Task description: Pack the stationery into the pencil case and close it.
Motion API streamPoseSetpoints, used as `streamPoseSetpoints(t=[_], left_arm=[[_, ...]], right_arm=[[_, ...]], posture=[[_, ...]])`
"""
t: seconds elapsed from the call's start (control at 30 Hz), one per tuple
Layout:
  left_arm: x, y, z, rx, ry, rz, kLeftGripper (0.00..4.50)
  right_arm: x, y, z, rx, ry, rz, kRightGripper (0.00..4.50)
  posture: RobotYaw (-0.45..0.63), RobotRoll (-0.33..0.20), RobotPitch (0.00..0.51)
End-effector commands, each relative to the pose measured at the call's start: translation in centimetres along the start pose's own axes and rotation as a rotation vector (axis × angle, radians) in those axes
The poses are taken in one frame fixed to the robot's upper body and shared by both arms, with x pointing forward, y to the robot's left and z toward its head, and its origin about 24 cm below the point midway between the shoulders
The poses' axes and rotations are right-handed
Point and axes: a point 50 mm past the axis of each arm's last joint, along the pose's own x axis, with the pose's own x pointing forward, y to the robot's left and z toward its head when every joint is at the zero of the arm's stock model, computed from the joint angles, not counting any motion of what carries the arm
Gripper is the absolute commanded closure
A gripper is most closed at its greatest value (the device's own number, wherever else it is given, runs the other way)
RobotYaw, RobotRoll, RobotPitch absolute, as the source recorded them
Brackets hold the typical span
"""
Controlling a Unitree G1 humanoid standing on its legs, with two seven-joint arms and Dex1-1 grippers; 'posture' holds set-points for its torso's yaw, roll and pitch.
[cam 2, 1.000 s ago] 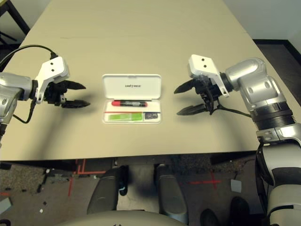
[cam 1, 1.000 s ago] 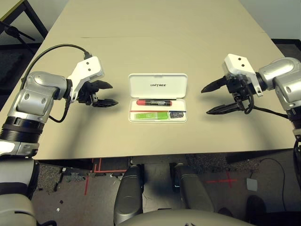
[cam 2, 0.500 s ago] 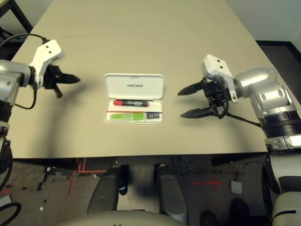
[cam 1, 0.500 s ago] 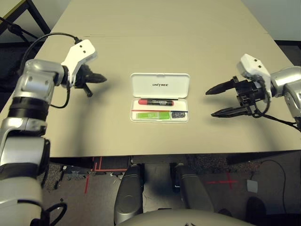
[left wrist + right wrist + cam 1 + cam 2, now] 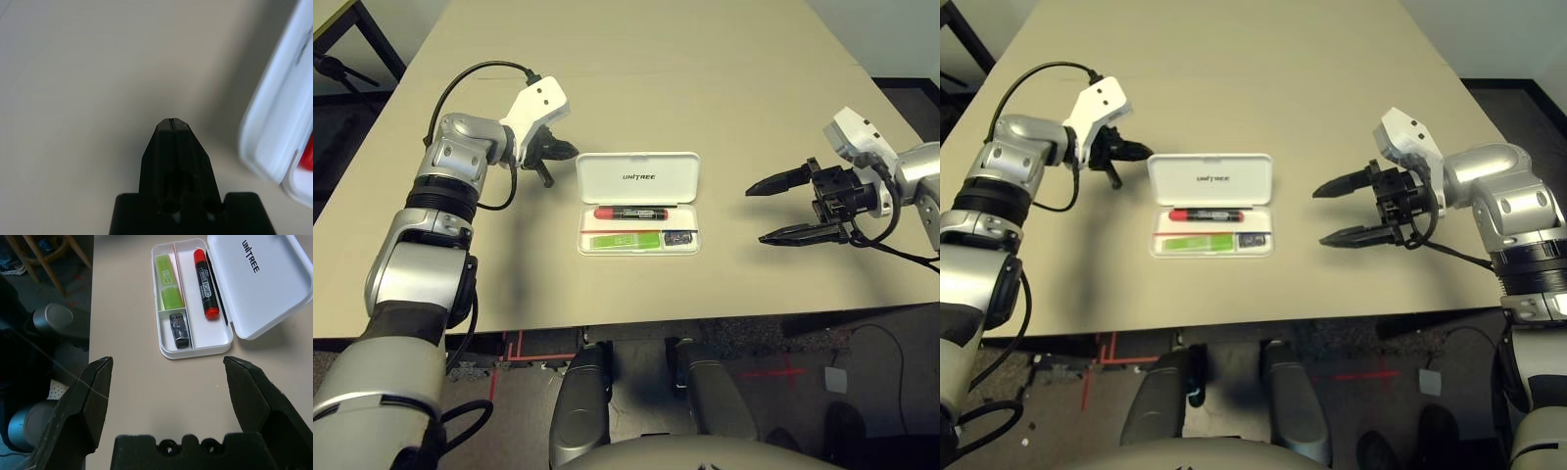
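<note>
Left tool point(image 5: 172, 120), its fingers pressed together, has swung inward to the lid's left end since the earlier frame; the right tool point(image 5: 754, 216) is slightly farther out, fingers spread. Across the surface point(image 5: 705, 289), the white pencil case point(image 5: 210, 335) lies between them, long axis left to right. Its nearer compartment holds the green stick point(image 5: 625, 240) and dark block point(image 5: 678, 238); the red marker point(image 5: 206, 286) lies beyond. Farther still, the lid point(image 5: 638, 178) stands open, just rightward of the left tool, probably not touching. Closing likely suits that nearer left arm.
</note>
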Motion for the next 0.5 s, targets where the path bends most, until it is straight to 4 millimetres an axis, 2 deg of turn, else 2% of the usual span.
streamPoseSetpoints(t=[0.03,0.2,0.5], left_arm=[[0.0,-0.6,0.3,0.043,0.011,-0.086,4.48],[-0.9,-1.8,1.1,0.100,0.014,-0.195,4.48],[-0.9,-5.9,2.8,0.285,0.017,-0.324,4.48]], right_arm=[[-0.4,0.2,0.1,-0.005,-0.009,-0.011,0.00],[-0.5,-0.1,0.2,-0.006,-0.008,-0.014,0.00],[-0.1,-0.6,0.0,-0.019,0.007,-0.017,0.00]], posture=[[-0.03,0.000,0.172],[-0.01,0.000,0.173],[0.01,0.000,0.179]])
